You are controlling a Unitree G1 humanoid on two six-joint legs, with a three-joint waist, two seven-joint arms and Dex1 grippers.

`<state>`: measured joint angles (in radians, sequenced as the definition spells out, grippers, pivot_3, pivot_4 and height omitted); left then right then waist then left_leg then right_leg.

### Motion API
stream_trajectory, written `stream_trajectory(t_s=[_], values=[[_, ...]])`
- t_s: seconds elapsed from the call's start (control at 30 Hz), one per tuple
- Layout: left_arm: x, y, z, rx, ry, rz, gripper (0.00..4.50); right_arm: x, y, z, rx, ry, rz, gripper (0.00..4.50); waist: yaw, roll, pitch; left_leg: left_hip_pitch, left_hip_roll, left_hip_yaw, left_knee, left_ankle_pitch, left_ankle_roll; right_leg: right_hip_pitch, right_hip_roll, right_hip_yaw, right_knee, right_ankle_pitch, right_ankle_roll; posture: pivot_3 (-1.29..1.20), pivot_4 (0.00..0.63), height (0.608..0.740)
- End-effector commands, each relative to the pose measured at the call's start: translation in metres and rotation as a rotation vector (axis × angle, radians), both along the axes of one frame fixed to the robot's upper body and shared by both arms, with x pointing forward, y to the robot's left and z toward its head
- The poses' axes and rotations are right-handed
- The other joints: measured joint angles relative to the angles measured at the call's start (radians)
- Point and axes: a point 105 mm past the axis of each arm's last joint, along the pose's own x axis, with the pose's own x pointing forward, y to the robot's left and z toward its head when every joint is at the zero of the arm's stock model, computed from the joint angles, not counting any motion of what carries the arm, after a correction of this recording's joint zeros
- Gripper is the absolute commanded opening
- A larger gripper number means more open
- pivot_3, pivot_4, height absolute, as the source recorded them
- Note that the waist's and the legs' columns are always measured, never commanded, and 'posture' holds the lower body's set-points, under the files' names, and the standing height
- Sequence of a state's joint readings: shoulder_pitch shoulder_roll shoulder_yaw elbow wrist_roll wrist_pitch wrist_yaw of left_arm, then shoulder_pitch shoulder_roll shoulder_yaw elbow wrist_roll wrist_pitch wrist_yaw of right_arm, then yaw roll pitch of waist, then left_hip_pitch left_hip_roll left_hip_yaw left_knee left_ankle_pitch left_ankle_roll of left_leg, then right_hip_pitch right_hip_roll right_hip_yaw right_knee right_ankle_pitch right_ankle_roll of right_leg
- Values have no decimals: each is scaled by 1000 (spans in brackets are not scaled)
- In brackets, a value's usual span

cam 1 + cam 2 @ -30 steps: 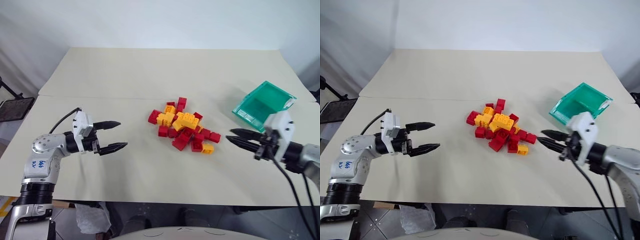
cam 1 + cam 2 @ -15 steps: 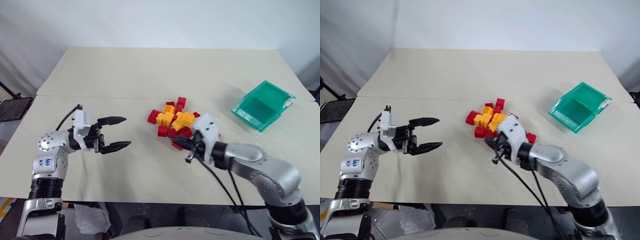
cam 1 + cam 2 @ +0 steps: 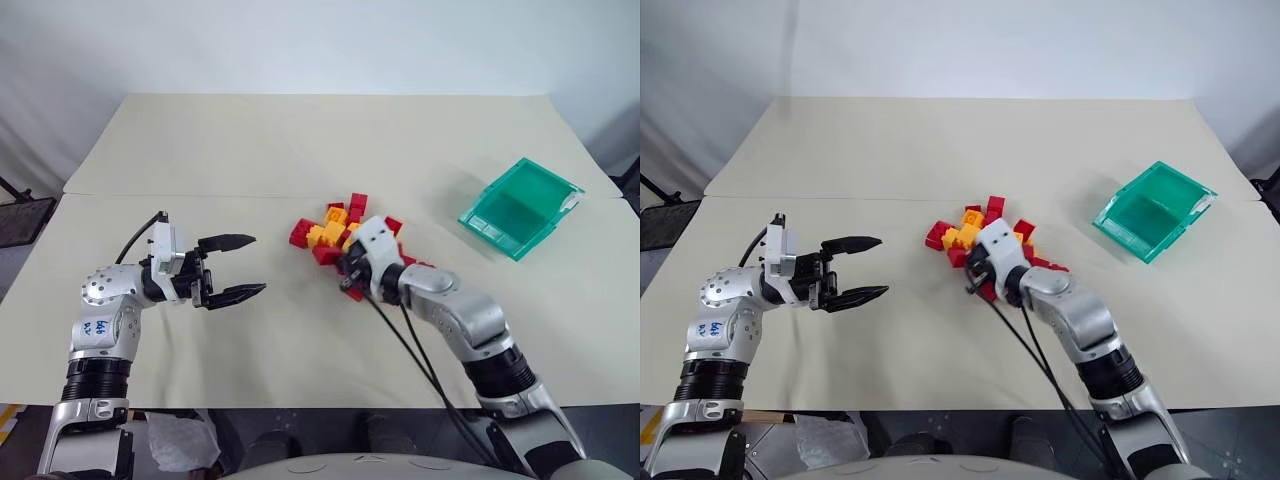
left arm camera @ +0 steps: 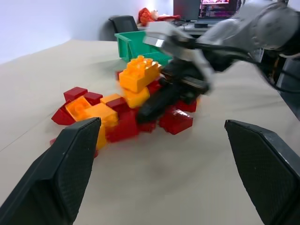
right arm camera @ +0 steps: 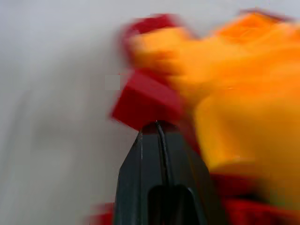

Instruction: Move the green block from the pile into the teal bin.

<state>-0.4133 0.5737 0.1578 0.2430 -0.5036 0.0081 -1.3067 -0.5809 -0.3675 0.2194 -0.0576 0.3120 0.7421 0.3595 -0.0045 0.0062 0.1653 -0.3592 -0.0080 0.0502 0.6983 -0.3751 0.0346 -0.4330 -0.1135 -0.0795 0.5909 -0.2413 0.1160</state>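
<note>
The pile of red and yellow bricks lies mid-table. The green block is hidden among them or behind my right arm. My right gripper is shut, its tip pushed into the pile's near side against a red brick, with nothing seen between the fingers. The left wrist view shows that same gripper nosing into the bricks. My left gripper hangs open to the left of the pile, well apart from it. The teal bin stands tilted at the far right.
The beige table has a seam running across behind the pile. Its front edge is close below both arms. Black cables trail from my right wrist over the table. A dark object sits off the left edge.
My right arm swung from beside the bin leftward and forward into the pile, its gripper shut. Some bricks shifted a little. The left gripper moved only a little.
</note>
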Motion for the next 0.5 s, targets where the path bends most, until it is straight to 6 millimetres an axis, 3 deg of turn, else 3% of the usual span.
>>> stream_trajectory(t_s=[0.03,0.17,0.37,0.5], values=[[-3,-2,8,-2,-51,-2,4500,9,-21,16,6,-71,-64,14,-1,0,0,0,0,0,0,0,0,0,0,0,0,0,0,0,150,740],[-4,-2,7,-5,-49,2,4500,8,-39,23,-4,-86,-80,14,-3,0,0,0,1,0,0,0,0,-1,0,0,0,0,0,0,150,740],[-3,-1,6,-11,-45,11,4500,-18,-34,35,5,-91,77,14,-1,0,0,-1,1,0,0,0,0,-1,0,0,-1,0,0,0,150,740],[-3,-1,7,-17,-45,17,4500,-9,-47,51,14,-133,17,14,-2,0,0,0,1,1,0,0,0,-1,0,0,0,0,0,0,150,740]])
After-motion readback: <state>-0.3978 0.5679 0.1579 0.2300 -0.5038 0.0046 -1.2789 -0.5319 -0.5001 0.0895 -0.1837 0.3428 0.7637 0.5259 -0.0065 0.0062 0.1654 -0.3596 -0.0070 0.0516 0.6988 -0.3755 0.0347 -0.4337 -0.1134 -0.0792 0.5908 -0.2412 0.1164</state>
